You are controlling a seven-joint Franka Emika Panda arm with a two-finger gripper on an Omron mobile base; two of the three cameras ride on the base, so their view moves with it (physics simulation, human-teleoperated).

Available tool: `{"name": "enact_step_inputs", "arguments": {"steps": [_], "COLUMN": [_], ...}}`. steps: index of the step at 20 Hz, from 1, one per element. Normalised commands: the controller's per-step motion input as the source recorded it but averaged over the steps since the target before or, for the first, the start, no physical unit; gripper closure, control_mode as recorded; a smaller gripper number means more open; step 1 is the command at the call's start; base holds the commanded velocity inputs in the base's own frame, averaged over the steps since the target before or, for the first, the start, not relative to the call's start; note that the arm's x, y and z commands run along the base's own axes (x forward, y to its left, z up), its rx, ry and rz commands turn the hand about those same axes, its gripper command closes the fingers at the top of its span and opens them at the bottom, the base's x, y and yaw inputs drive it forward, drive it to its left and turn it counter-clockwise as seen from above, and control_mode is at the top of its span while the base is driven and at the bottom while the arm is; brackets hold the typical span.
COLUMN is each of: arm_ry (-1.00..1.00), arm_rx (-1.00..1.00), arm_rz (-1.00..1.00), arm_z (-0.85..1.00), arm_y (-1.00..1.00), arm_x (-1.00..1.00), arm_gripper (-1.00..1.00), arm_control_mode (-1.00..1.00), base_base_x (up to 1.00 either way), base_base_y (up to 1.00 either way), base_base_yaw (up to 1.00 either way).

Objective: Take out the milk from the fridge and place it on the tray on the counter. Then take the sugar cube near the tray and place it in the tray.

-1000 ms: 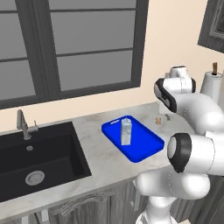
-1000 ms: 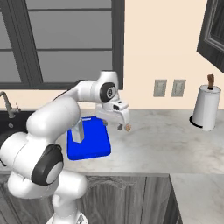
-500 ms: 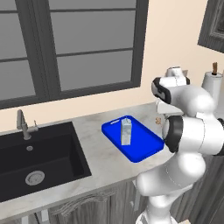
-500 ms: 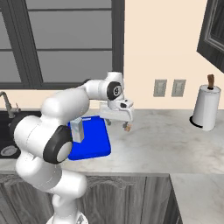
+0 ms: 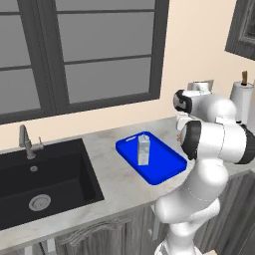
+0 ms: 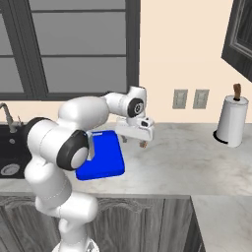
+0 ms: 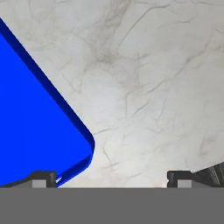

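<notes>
- The milk (image 5: 144,149) stands upright in the blue tray (image 5: 167,168), so by my reading the sugar cube (image 6: 143,144) is next.
- The hand (image 6: 138,134) hangs open, holding nothing, above the marbled surface (image 6: 197,157) at the tray's right edge.
- The cube sits on the surface just under and right of the hand, near the tray.
- It is too small to judge any long axis or heading.
</notes>
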Motion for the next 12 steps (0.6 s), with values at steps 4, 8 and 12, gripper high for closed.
{"name": "enact_step_inputs", "arguments": {"steps": [4, 8, 12], "arm_ry": [-0.03, 0.00, 0.00], "arm_rx": [0.00, 0.00, 0.00], "arm_rz": [0.00, 0.00, 0.00], "arm_z": [-0.17, -0.12, -0.14], "arm_y": [0.00, 0.00, 0.00], "arm_x": [0.30, 0.25, 0.24], "arm_gripper": [-1.00, -1.00, -1.00], "arm_control_mode": [-1.00, -1.00, -1.00], "base_base_x": [0.00, 0.00, 0.00], "base_base_y": [0.00, 0.00, 0.00], "base_base_yaw": [0.00, 0.00, 0.00]}}
